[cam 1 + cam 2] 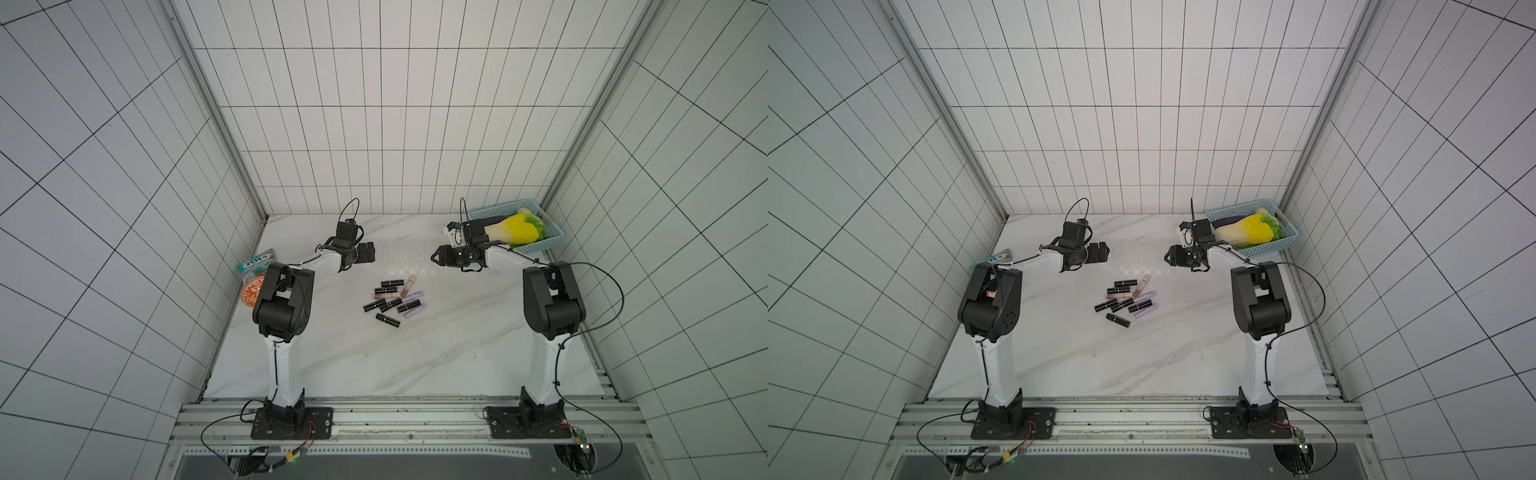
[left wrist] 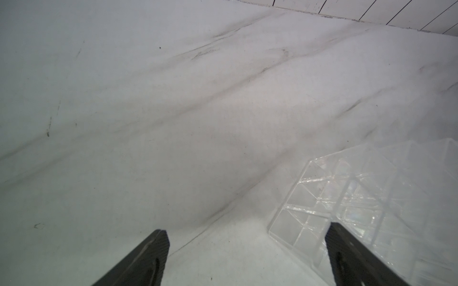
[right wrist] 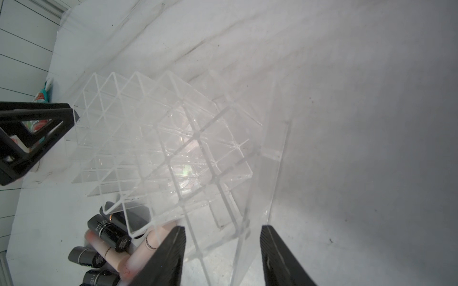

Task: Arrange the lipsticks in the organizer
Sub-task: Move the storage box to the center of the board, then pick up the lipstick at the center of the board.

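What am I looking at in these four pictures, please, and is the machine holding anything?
Two robot arms stand at a marble table. Two pictures look down from overhead; the other two come from wrist cameras. Each arm ends in a pincer: the left pincer and right pincer flank a clear organizer, its slots empty. Both are open, holding nothing. Lipsticks lie loose beside it. A blue basket with a cabbage sits in a far corner; packets lie by the left arm.
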